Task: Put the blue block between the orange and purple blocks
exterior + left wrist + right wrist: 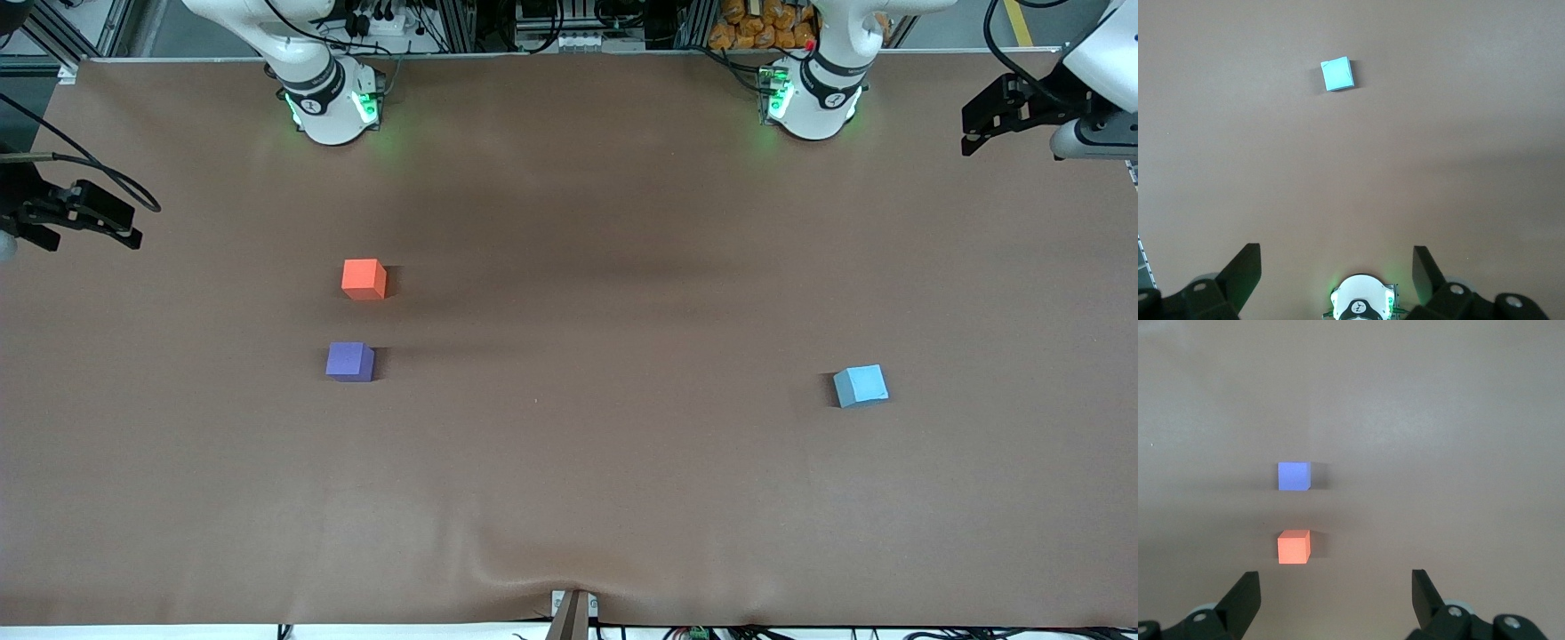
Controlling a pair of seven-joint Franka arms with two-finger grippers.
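Blocks lie untouched on the table: blue block [861, 386] at lower right, orange block [364, 278] above purple block [349, 362] at centre left, gap waiting. We hold left gripper [987, 120] and right gripper [67, 218] spread apart, empty, at the frame's edges.

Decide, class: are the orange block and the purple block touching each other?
Apart. The front view shows bare table between the orange block and the purple block; the right wrist view shows the same gap.
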